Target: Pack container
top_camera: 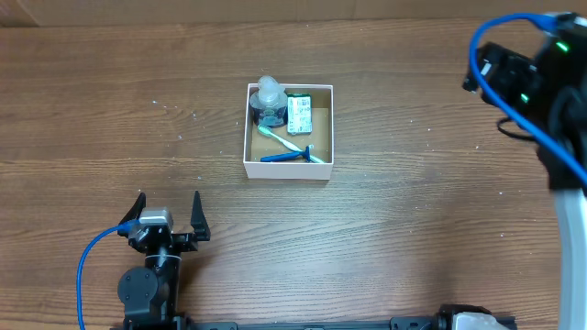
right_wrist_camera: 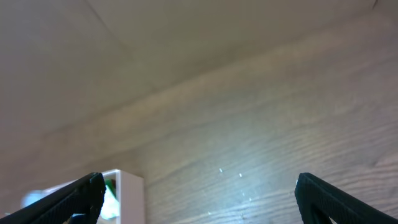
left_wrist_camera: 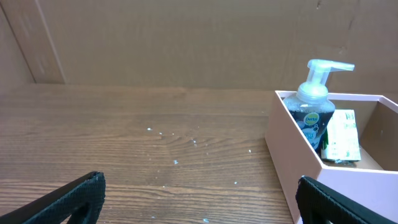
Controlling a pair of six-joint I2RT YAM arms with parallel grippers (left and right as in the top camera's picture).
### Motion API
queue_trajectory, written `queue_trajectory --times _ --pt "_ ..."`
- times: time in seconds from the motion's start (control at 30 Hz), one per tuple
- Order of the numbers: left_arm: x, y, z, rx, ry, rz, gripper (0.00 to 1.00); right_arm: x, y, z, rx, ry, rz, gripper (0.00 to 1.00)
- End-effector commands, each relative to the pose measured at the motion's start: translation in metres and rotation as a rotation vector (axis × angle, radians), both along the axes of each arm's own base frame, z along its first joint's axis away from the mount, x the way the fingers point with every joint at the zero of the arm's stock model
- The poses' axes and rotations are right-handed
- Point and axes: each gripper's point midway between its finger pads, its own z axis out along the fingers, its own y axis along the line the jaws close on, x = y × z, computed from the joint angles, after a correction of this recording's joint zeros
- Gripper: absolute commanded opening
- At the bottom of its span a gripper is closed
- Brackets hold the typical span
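Observation:
The container (top_camera: 248, 124) is a square white-walled box with a brown floor at the middle of the table. Inside it stand a clear pump soap bottle (top_camera: 270, 101), a green and white packet (top_camera: 299, 114), a toothbrush (top_camera: 281, 138) and a blue razor (top_camera: 286, 157). My left gripper (top_camera: 168, 212) is open and empty, near the table's front left, well short of the box. In the left wrist view (left_wrist_camera: 199, 199) the container (left_wrist_camera: 292, 143) and the bottle (left_wrist_camera: 314, 99) sit ahead to the right. My right gripper (right_wrist_camera: 199, 199) is open and empty, raised at the far right; the container's corner (right_wrist_camera: 130, 193) shows at lower left.
The wooden table (top_camera: 413, 202) spreads around the box. A cardboard wall (left_wrist_camera: 186, 37) rises behind the table. The right arm with its blue cable (top_camera: 532, 82) hangs over the far right edge.

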Motion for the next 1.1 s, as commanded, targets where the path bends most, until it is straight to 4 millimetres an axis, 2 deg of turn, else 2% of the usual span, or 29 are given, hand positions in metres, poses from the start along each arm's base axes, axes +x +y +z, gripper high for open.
queue_trajectory --times 0.0,0.07,0.13,0.23,0.43,0.63,0.8,1.07 --pt "0.000 0.002 0.000 -0.019 -0.007 0.012 1.00 -0.041 0.002 0.035 -0.016 -0.125 -0.002 1.00" --pt "0.000 0.002 0.000 -0.019 -0.007 0.012 1.00 -0.057 0.003 0.043 -0.021 -0.194 -0.004 1.00" --pt "0.000 0.002 0.000 -0.019 -0.007 0.012 1.00 -0.065 0.004 0.047 -0.025 -0.264 -0.003 1.00" --pt "0.000 0.002 0.000 -0.019 -0.007 0.012 1.00 -0.072 0.010 0.043 -0.023 -0.420 0.028 1.00" --pt "0.000 0.002 0.000 -0.019 -0.007 0.012 1.00 -0.083 0.029 0.004 -0.017 -0.671 0.135 1.00" --pt "0.000 0.002 0.000 -0.019 -0.007 0.012 1.00 -0.102 0.041 -0.047 -0.030 -0.848 0.204 1.00" --pt "0.000 0.002 0.000 -0.019 -0.007 0.012 1.00 -0.110 0.045 -0.082 -0.032 -0.872 0.220 1.00" --pt "0.000 0.002 0.000 -0.019 -0.007 0.012 1.00 -0.113 0.046 -0.115 -0.028 -0.846 0.226 1.00"
